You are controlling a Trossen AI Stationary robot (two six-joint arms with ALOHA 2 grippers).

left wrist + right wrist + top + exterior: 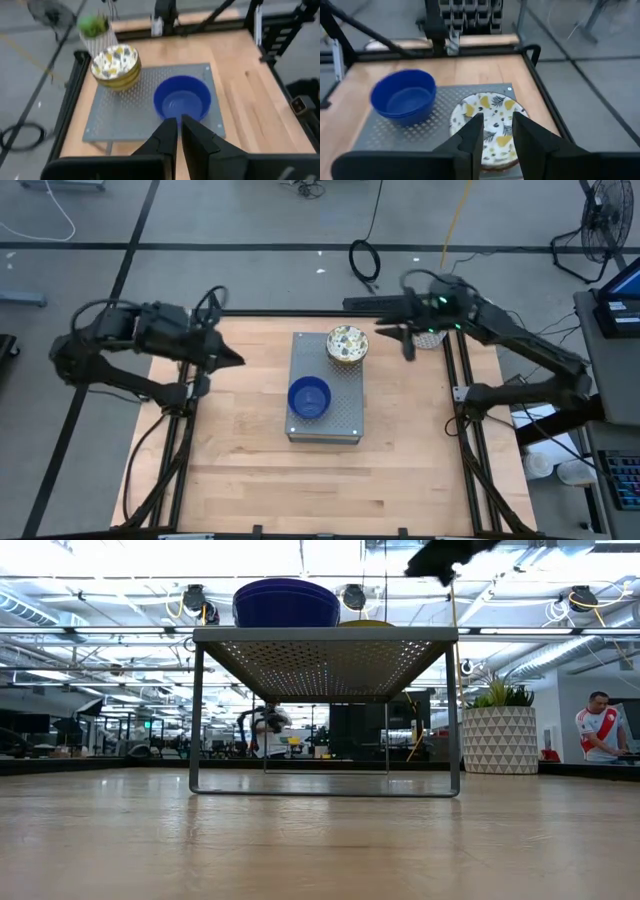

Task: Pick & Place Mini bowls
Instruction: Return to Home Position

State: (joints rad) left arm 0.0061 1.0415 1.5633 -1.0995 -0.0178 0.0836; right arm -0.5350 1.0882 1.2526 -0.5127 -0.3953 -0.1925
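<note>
- Open-plan workshop, bright ceiling lights, and a pale wooden table in the middle, with one grey perforated shelf standing on it.
- On that shelf sit the blue bowls, nested as one stack at the near-left of the shelf top.
- The patterned bowls are nested too, at the far-right of the shelf and well apart from the blue.
- It is sorted like with like, by the look of it, so each stack sits snug and steady.
- The count is two stacks. Layered rims show on both, but I can't say for certain how many bowls each holds. No loose bowl is on the table.
- The left gripper hangs over the table's left side, its fingers pinched almost together and carrying nothing.
- The right gripper is up at the far right, above and beside the patterned stack, its fingers parted and empty.
- Both are clear of the shelf. I'd judge the placing done and the arms headed for rest.
- One white plant pot stands beyond at the far right, and two people are off in the background.
</note>
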